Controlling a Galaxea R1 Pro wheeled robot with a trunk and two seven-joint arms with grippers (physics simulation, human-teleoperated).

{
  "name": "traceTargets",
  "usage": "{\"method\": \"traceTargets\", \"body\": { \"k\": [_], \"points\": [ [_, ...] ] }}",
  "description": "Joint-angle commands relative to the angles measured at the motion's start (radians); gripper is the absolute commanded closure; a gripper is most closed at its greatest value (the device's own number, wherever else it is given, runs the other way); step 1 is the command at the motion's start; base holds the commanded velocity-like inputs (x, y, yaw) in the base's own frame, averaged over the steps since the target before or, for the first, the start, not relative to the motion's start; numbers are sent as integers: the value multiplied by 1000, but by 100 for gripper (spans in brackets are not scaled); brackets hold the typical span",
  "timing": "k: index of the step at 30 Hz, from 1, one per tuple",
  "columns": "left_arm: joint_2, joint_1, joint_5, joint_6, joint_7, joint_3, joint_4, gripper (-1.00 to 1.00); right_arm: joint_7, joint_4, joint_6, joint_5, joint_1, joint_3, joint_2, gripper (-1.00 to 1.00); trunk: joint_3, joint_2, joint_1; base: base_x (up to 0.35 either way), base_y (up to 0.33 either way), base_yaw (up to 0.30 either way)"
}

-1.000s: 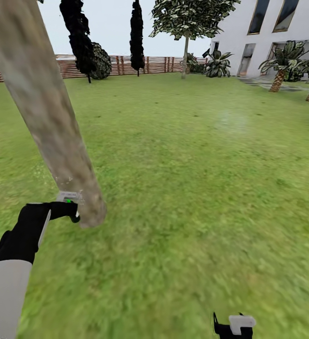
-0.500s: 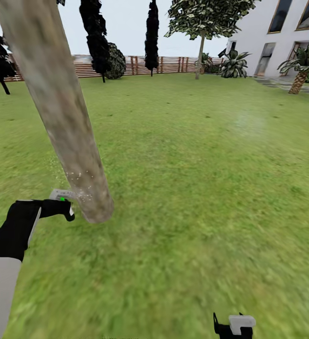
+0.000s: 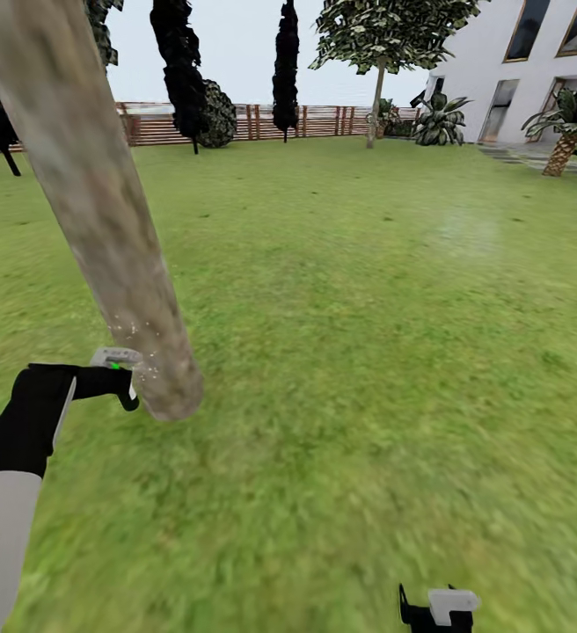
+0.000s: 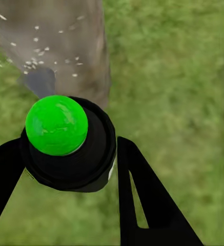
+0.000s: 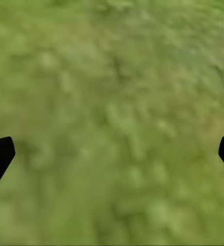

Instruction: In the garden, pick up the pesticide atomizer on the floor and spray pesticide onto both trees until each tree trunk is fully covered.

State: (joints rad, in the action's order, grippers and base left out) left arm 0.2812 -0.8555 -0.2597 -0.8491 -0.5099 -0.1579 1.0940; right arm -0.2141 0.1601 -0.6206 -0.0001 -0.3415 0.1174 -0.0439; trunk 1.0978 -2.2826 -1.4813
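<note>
A thick pale grey-brown tree trunk [image 3: 104, 220] leans across the left of the head view and meets the lawn close in front of me. My left gripper [image 3: 117, 382] is shut on the pesticide atomizer [image 3: 114, 359], just left of the trunk's base. In the left wrist view the atomizer [image 4: 60, 133] is a black body with a green ball, held between the left gripper's [image 4: 68, 148] black fingers. Whitish pesticide specks [image 4: 40, 51] dot the trunk [image 4: 65, 31] ahead of it. A second pale-trunked tree [image 3: 376, 97] stands far off by the fence. My right gripper [image 3: 438, 608] is open over grass.
Green lawn [image 3: 368, 352] stretches all around. A brown slat fence [image 3: 236, 123] with near-black cone trees [image 3: 183, 70] closes the far side. A white house [image 3: 535, 61] with palms [image 3: 561, 141] stands at the back right.
The head view has panned, shifting the whole scene to the right. The left gripper with the atomizer stays beside the trunk's base, and more specks show on the bark.
</note>
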Motion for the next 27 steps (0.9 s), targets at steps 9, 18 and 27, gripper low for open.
{"method": "traceTargets", "body": {
  "k": [9,18,27],
  "points": [
    [1,-6,-10,-4,-10,-3,1,100,-8,1,-1,0,-1,8,-5,-100,1,0,0,5,-272,0],
    [1,-4,-12,-4,-9,-3,2,100,-8,1,-1,0,0,10,-4,-100,1,0,0,199,-214,14],
    [1,-1,-13,-4,-8,-3,2,100,-8,1,-1,0,-1,10,-4,-100,1,0,0,39,-261,246]
  ]
}}
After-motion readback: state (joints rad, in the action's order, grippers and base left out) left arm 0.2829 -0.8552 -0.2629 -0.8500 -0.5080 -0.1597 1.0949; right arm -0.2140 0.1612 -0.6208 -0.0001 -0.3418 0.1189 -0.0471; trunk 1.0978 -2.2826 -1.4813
